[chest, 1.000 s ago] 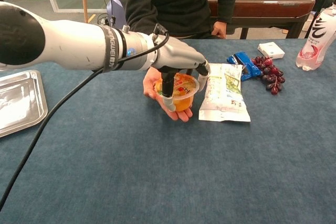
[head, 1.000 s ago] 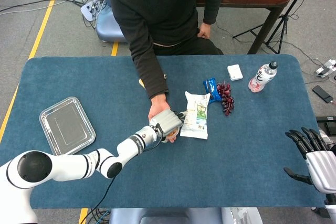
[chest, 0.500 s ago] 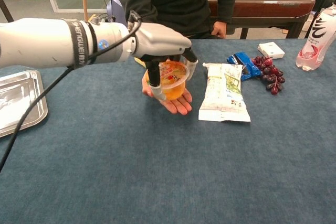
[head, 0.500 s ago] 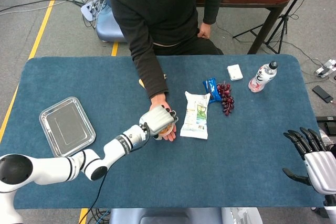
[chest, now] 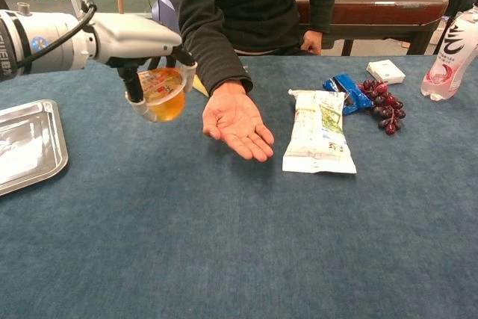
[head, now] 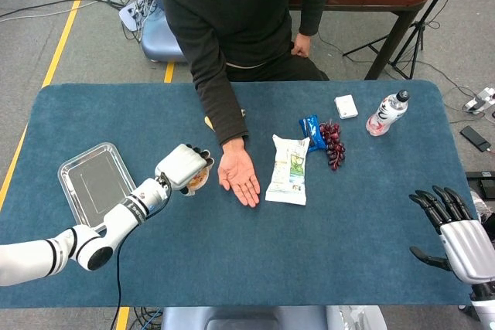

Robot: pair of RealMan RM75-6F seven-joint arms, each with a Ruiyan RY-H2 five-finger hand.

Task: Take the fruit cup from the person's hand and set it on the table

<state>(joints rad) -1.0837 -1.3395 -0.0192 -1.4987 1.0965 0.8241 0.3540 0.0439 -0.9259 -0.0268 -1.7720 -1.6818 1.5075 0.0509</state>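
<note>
My left hand (head: 184, 166) (chest: 142, 39) grips the fruit cup (chest: 163, 94) (head: 199, 179) from above, a clear cup with orange fruit and a printed lid. The cup hangs above the blue table (chest: 224, 244), left of the person's hand (chest: 236, 123) (head: 238, 175), which lies palm up and empty on the cloth. My right hand (head: 456, 229) sits open at the table's right front corner in the head view, holding nothing; the chest view does not show it.
A metal tray (head: 98, 184) (chest: 26, 147) lies at the left. Right of the person's hand lie a white snack bag (chest: 320, 132) (head: 289, 168), a blue packet (chest: 343, 89), grapes (chest: 382, 104), a small white box (chest: 386, 71) and a bottle (chest: 448, 54) (head: 385, 113).
My left hand lifted the fruit cup off the person's palm and carried it left, clear of the hand. The palm now lies empty. My right hand barely moved.
</note>
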